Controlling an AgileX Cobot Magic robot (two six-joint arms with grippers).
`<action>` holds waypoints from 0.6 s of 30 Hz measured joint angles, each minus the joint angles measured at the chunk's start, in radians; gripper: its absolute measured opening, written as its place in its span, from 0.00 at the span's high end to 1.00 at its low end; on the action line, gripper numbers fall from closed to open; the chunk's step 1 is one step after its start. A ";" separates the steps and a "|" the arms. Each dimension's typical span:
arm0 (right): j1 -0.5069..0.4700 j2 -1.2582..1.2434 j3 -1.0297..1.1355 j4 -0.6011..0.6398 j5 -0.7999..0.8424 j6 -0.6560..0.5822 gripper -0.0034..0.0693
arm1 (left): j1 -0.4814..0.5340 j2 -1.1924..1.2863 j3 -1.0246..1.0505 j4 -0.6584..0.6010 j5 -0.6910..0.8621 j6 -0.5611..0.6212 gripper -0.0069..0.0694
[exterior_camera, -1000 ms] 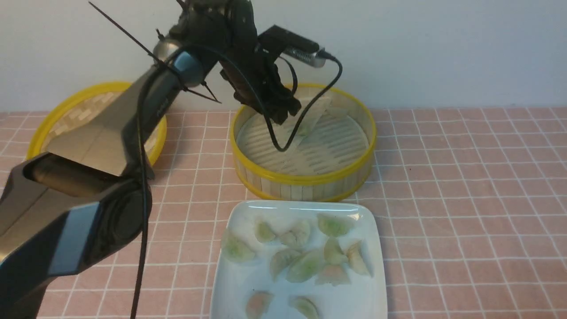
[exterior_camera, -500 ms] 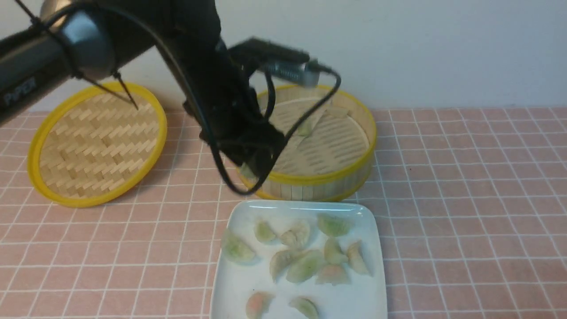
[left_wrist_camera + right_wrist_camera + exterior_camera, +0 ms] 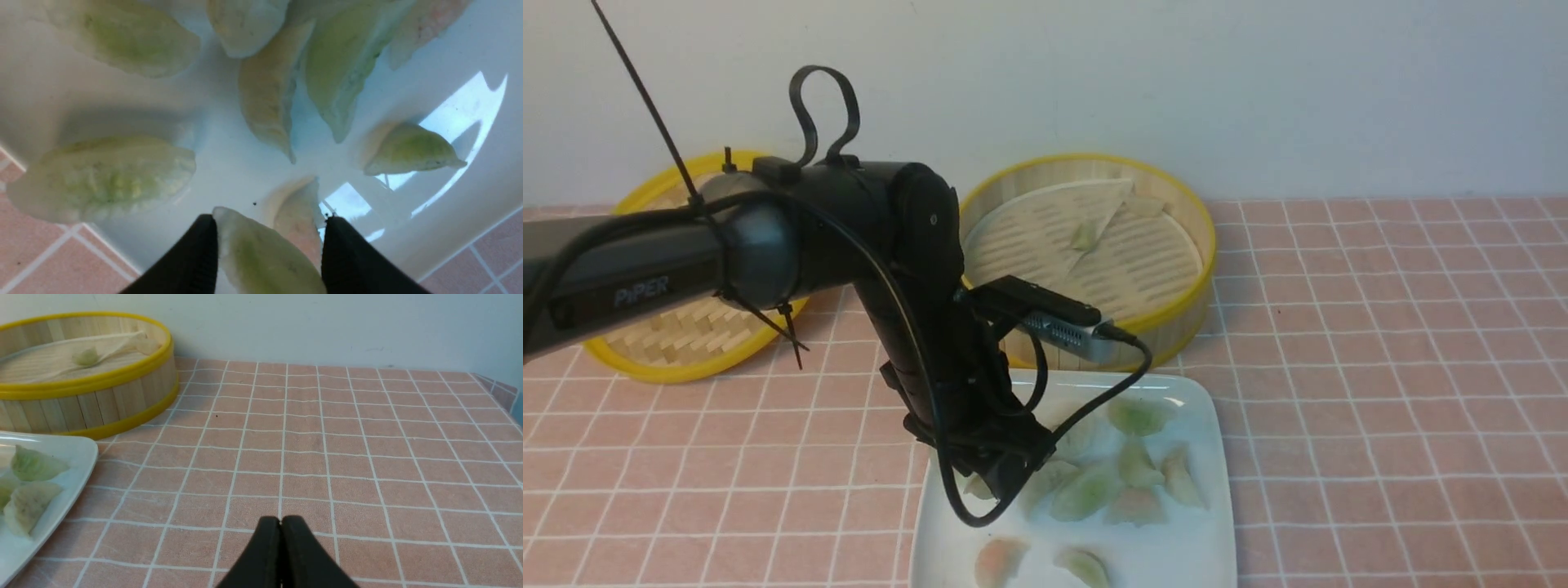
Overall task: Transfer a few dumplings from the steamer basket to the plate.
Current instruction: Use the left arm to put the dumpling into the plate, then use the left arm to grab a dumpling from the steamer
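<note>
in the front view the left arm (image 3: 768, 253) covers the far-left part of the plate (image 3: 1176, 547), some of the dumplings (image 3: 1086, 490) and much of the lid (image 3: 686, 347), and the plate's near edge runs off the picture. the left gripper (image 3: 269, 222) hides its own tips there. in the left wrist view the held dumpling (image 3: 261, 261) and both fingers (image 3: 192, 261) are cut by the edge. the right wrist view crops the steamer basket (image 3: 102, 400); the pale bit (image 3: 86, 356) on its liner is too small to tell.

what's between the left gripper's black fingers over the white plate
A pale crescent dumpling with greenish filling, gripped by the left gripper over the glossy white square plate; the left wrist view shows it.
</note>
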State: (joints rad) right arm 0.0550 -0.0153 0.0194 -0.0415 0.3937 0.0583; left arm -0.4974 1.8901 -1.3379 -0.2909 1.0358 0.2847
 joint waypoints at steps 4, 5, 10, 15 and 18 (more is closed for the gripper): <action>0.000 0.000 0.000 0.000 0.000 0.000 0.97 | 0.000 0.000 -0.008 0.000 0.001 0.004 0.40; 0.000 0.000 0.000 0.000 0.000 0.000 0.97 | 0.000 0.000 -0.017 0.000 0.004 0.003 0.37; 0.000 0.000 0.000 0.000 0.000 0.000 0.97 | 0.000 0.001 -0.101 0.002 0.029 -0.025 0.30; 0.000 0.000 0.000 0.000 0.000 0.000 0.97 | 0.000 0.011 -0.257 0.016 -0.049 -0.092 0.36; 0.000 0.000 0.000 0.000 0.000 0.000 0.97 | 0.017 0.064 -0.423 0.034 -0.083 -0.164 0.49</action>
State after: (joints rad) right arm 0.0550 -0.0153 0.0194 -0.0415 0.3937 0.0583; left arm -0.4800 1.9541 -1.7613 -0.2564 0.9524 0.1206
